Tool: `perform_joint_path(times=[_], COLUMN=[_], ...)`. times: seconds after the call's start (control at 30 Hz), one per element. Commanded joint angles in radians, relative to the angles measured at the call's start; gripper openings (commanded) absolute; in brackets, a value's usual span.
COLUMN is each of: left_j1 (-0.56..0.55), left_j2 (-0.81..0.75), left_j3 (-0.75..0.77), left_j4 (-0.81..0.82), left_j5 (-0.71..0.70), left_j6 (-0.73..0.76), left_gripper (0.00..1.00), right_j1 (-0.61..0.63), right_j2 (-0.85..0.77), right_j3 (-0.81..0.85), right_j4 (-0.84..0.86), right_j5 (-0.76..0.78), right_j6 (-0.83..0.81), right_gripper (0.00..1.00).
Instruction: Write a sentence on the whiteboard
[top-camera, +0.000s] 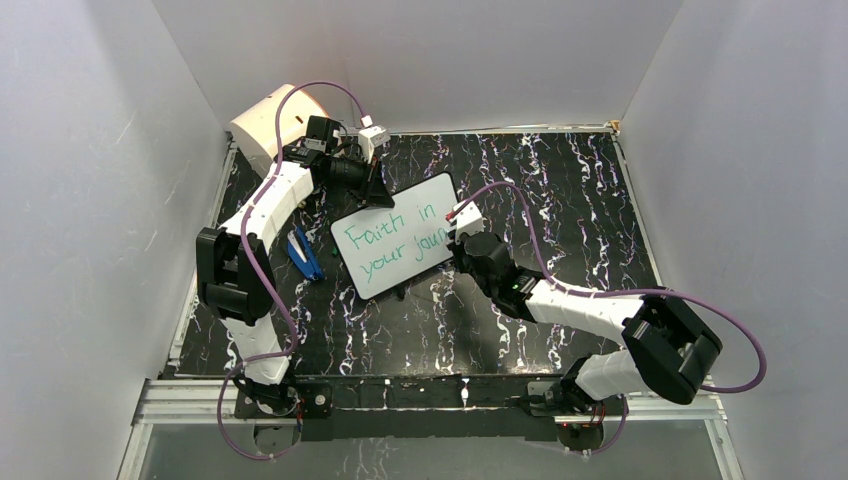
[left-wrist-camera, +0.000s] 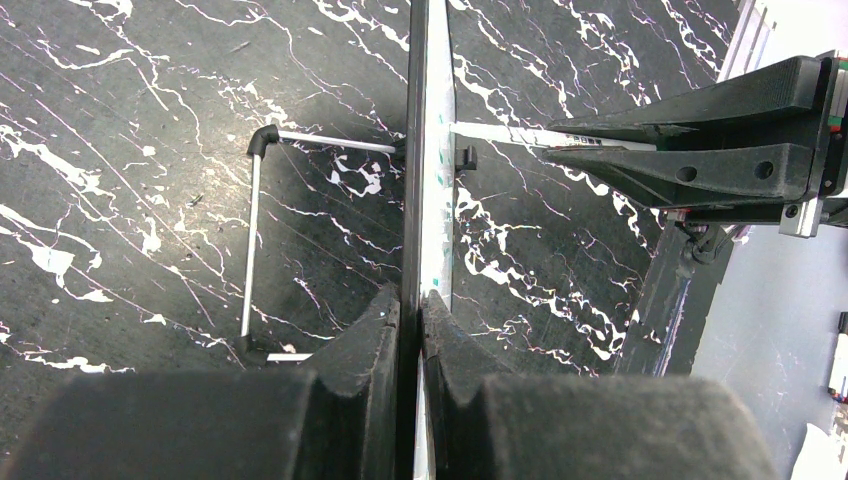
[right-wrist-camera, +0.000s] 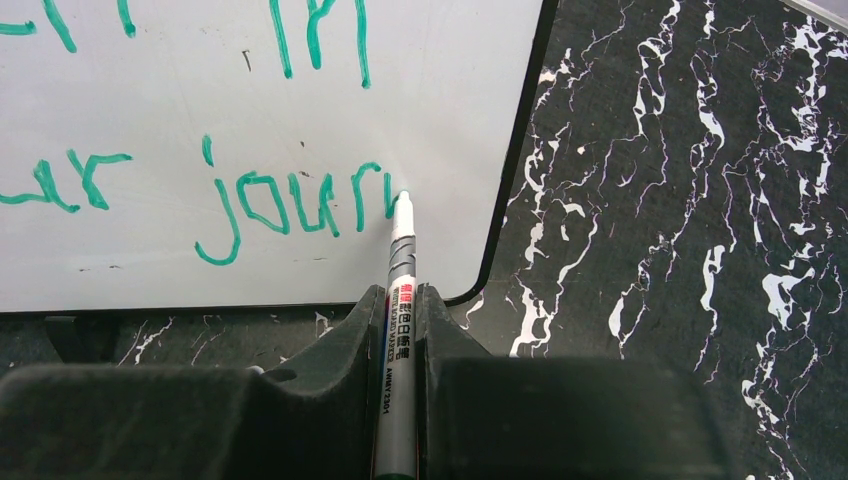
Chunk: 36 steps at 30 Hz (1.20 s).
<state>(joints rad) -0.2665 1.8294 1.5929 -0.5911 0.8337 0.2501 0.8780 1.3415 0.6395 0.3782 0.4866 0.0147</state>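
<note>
**Right end effector presses a marker to the whiteboard while the left one grips the board's edge**

The right end effector (right-wrist-camera: 400, 300) is pinched on a slim marker (right-wrist-camera: 401, 255), whose barrel runs up between the two fingers. Its white tip touches the whiteboard (top-camera: 438, 192) near the board's lower right corner, just after the last green stroke. The left end effector (left-wrist-camera: 412, 308) is pressed together on the board's thin black-framed edge, at the far upper side in the overhead view.

The whiteboard stands tilted on the black, white-veined worktop (top-camera: 580, 210), near its middle and between the two arms. From the left wrist camera it shows edge-on, with a wire stand (left-wrist-camera: 252, 240) behind it resting on the worktop.

The sentence (top-camera: 375, 230) is in green and slants across the board in two lines. The upper line reads "Faith in" and the lower "your journ", ending at the marker tip.

A small blue object (top-camera: 306, 256) lies on the worktop just left of the board. A cream drum (top-camera: 258, 125) sits at the far left corner, behind the left arm.
</note>
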Motion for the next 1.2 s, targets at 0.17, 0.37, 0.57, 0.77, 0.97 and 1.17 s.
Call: perform_joint_path(times=[0.17, 0.37, 0.57, 0.77, 0.97, 1.17], left_j1=[-0.023, -0.023, -0.023, -0.023, -0.023, -0.023], left_j2=[0.051, 0.049, 0.049, 0.049, 0.051, 0.049], left_j3=[-0.022, -0.021, -0.019, -0.019, -0.018, -0.017], left_j4=[-0.09, -0.09, -0.091, -0.092, -0.091, -0.091], left_j5=[-0.121, -0.12, -0.122, -0.122, -0.121, -0.125], left_j6=[0.034, 0.034, 0.033, 0.032, 0.032, 0.032], left_gripper=[0.0, 0.0, 0.0, 0.0, 0.0, 0.0], right_j1=[-0.019, -0.024, -0.025, -0.025, -0.026, -0.026], right_j2=[-0.013, -0.01, -0.005, -0.018, -0.025, -0.032], right_j3=[0.046, 0.048, 0.043, 0.02, 0.008, 0.009], right_j4=[0.066, 0.039, -0.008, -0.043, -0.057, -0.055], right_j5=[0.011, 0.006, -0.003, -0.022, -0.033, -0.029], right_j6=[-0.007, 0.005, 0.036, 0.058, 0.064, 0.06], right_gripper=[0.0, 0.0, 0.0, 0.0, 0.0, 0.0])
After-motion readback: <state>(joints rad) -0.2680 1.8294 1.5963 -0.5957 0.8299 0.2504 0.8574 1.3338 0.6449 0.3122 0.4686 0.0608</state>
